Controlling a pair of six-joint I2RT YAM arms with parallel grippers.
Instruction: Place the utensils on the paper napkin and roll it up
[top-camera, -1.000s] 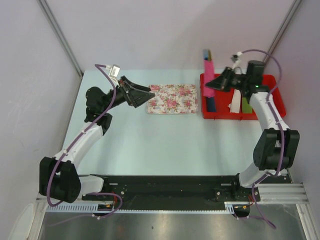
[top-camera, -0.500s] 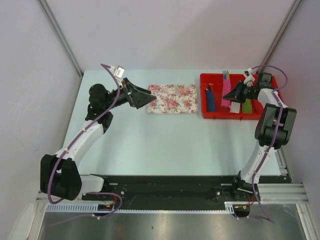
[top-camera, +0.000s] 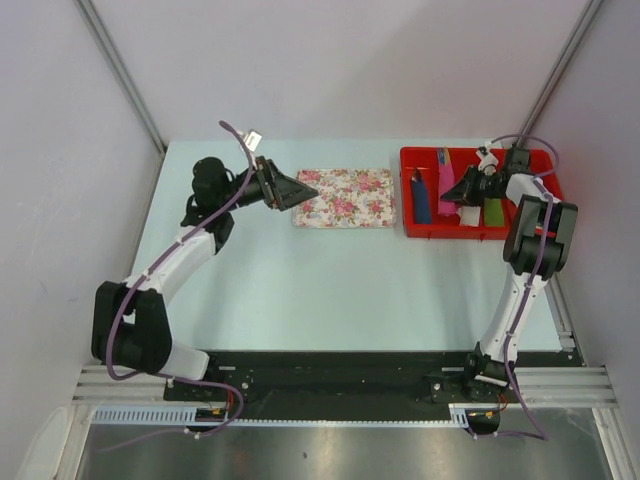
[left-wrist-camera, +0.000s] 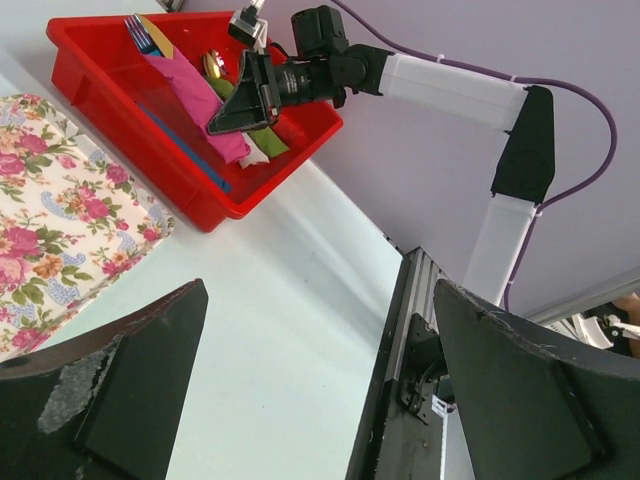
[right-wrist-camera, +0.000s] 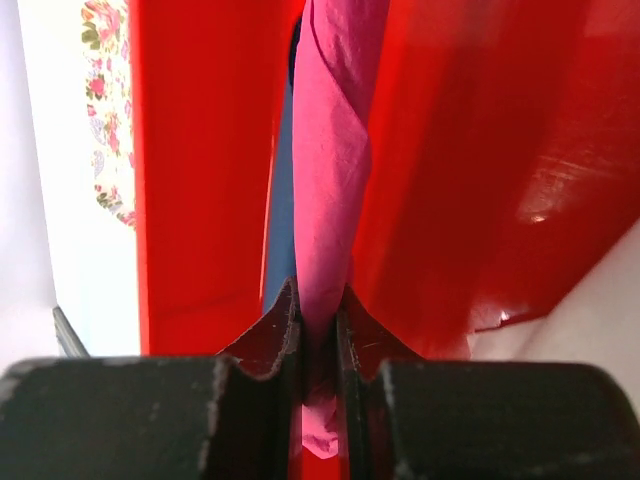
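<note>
The right gripper (right-wrist-camera: 318, 300) clamps the napkin roll (right-wrist-camera: 330, 150) in the bin (top-camera: 440, 232). Lay it beside the blue roll (top-camera: 422, 198) before letting go. The left gripper (top-camera: 300, 187) hangs released.

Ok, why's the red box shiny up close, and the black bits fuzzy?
Right wrist view: light glints off the red bin wall; the right gripper, shut on the pink napkin, sits too near the lens. Left wrist view: the left gripper, jaws open, looks soft too.

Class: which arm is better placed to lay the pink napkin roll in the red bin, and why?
Right. The right gripper is shut on the pink napkin roll in the red bin; the left gripper is open, beside the floral tray.
</note>
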